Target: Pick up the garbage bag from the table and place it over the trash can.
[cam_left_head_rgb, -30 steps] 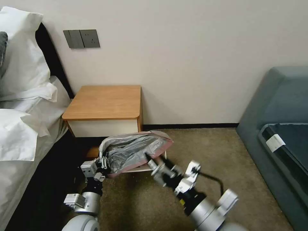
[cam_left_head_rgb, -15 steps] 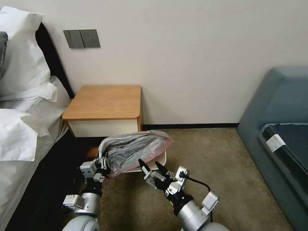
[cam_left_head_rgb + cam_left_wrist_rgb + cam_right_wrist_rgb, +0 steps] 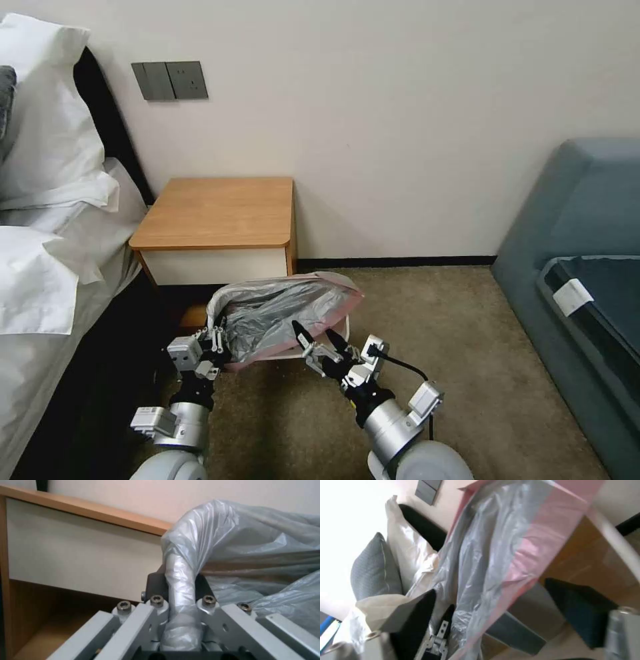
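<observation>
The left pincer [image 3: 215, 338] clamps the garbage bag [image 3: 280, 313] by a gathered fold. The right pincer [image 3: 319, 338], jaws wide (released moments earlier), has come down around the pink rim; the trash can [image 3: 333, 340] remains partly uncovered.

- The left gripper [image 3: 181, 620] fills the lower part of the view, its grey fingers [image 3: 133, 620] closed on a twisted strand of the garbage bag [image 3: 233, 545].
- From the clamped strand, the wrinkly translucent grey film rises and billows out over the gripper.
- Behind stands the table [image 3: 93, 512]: its orange-brown top edge, the white drawer front below it, and the wooden shelf underneath.
- A pale wall lies beyond.
</observation>
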You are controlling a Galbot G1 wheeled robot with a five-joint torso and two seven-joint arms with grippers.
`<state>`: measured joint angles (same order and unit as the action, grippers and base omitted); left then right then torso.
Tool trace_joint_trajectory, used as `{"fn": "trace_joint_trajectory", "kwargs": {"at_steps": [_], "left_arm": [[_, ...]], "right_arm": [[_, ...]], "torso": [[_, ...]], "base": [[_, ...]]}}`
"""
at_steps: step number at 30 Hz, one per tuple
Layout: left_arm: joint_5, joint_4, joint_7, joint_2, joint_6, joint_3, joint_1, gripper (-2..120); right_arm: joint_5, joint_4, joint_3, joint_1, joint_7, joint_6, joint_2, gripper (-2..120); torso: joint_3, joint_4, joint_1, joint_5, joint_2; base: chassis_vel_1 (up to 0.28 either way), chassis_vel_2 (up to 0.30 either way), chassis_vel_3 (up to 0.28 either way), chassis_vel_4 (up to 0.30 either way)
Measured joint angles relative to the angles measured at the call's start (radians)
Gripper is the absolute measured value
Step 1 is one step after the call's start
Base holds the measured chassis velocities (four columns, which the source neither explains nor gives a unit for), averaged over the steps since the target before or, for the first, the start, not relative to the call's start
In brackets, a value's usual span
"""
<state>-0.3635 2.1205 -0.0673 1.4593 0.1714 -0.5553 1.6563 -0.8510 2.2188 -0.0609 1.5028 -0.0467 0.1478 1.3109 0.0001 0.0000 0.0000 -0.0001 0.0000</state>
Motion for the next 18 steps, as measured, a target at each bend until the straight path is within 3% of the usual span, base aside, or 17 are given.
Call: {"fn": "trace_joint_trajectory", "kwargs": {"at_steps": [2,5,10,12,18], "left_arm": [[0.001,0.000,0.000,0.000,0.000,0.000,0.001,3],[0.003,0.001,0.000,0.002,0.000,0.001,0.003,3],[0.005,0.002,0.000,0.003,0.000,0.001,0.003,3],[0.008,0.002,0.000,0.005,-0.001,0.001,0.004,3],[0.010,0.003,0.001,0.005,-0.002,0.000,0.006,3]], "right_arm": [[0.001,-0.002,0.001,0.000,0.001,0.000,0.001,82],[0.013,-0.006,0.001,0.001,0.008,-0.003,0.003,63],[0.023,-0.006,0.001,0.001,0.011,-0.005,0.006,50],[0.027,-0.005,0.001,0.001,0.013,-0.007,0.007,37],[0.032,-0.005,0.001,0.001,0.016,-0.009,0.008,22]], "torso": [[0.000,0.0000,0.000,0.0000,0.000],[0.000,0.0000,0.000,0.0000,0.000],[0.000,0.0000,0.000,0.0000,0.000],[0.000,-0.0001,0.000,0.0000,0.000],[0.000,0.0000,0.000,0.0000,0.000]], "base": [[0.000,0.000,0.000,0.000],[0.000,0.000,0.000,0.000],[0.000,0.000,0.000,0.000],[0.000,0.000,0.000,0.000],[0.000,0.000,0.000,0.000]]}}
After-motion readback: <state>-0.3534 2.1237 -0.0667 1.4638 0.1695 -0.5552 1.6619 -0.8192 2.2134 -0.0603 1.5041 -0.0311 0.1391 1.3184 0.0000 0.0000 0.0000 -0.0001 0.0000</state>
